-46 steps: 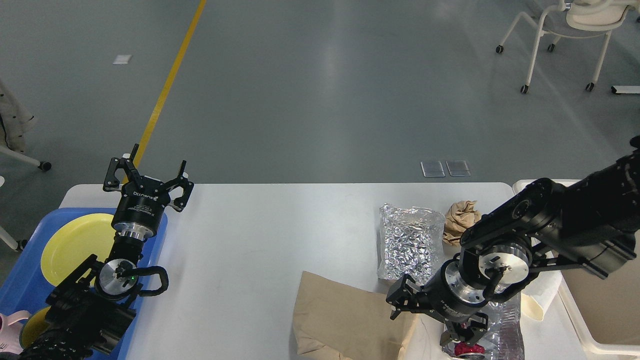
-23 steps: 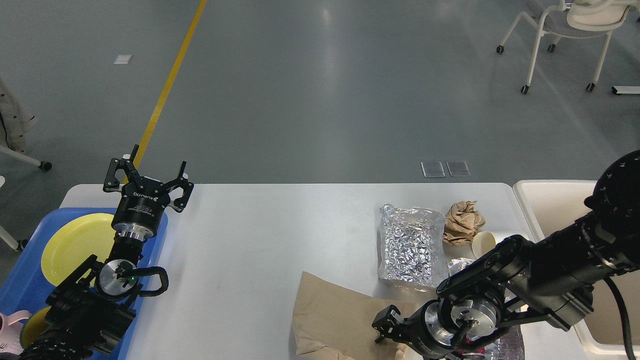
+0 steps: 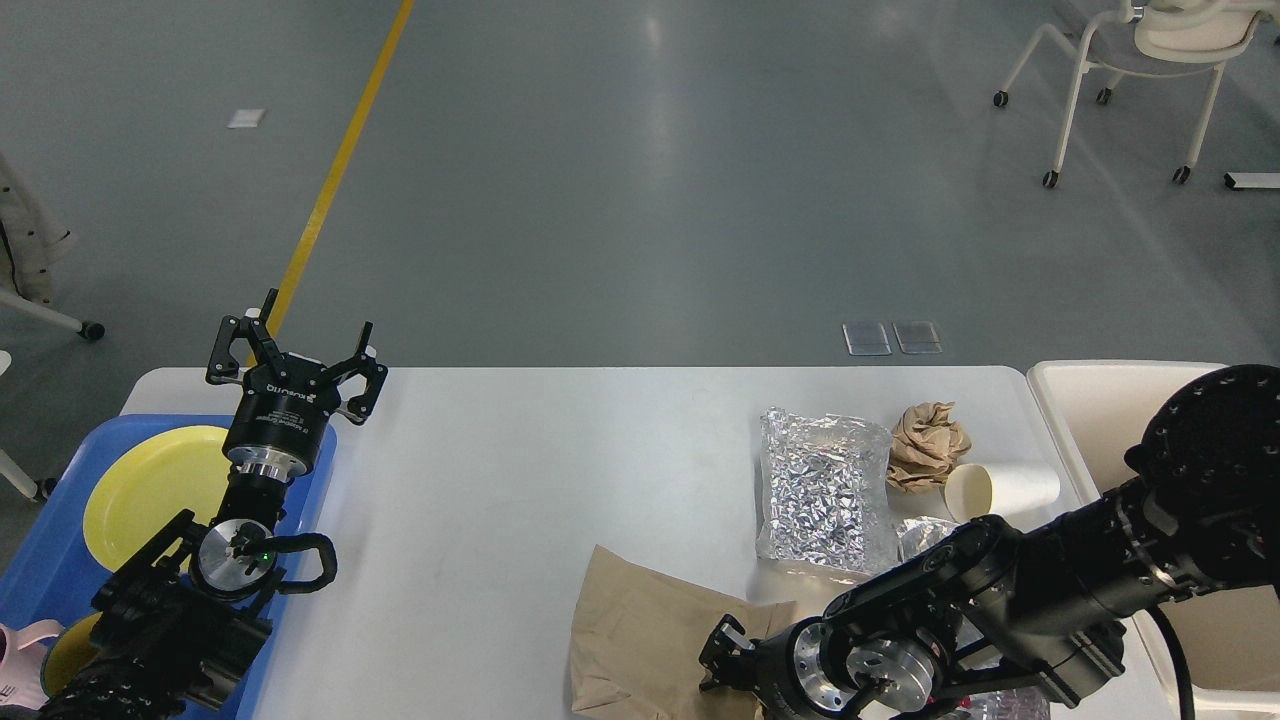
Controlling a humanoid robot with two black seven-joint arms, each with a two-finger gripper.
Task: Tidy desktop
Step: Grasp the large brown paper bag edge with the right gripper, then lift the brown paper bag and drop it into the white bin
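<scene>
The white desktop [image 3: 520, 470] carries litter on its right half: a crinkled silver foil bag [image 3: 822, 488], a crumpled brown paper ball [image 3: 928, 438], a paper cup [image 3: 1002, 490] lying on its side, another silver foil bag partly hidden by my right arm and a flat brown paper bag [image 3: 645, 645] at the near edge. My right gripper [image 3: 722, 655] sits low at the paper bag's right end, dark and partly hidden by the wrist. My left gripper [image 3: 296, 352] stands open and empty above the table's far left corner.
A blue tray [image 3: 40, 570] at the left holds a yellow plate [image 3: 150, 490] and a pink item [image 3: 25, 640]. A cream bin [image 3: 1095, 410] stands off the table's right end. A chair [image 3: 1150, 60] is far back on the floor.
My right arm has swung down and left toward the near edge, uncovering the paper cup. The brown paper bag has shifted slightly left. The left arm has stayed still.
</scene>
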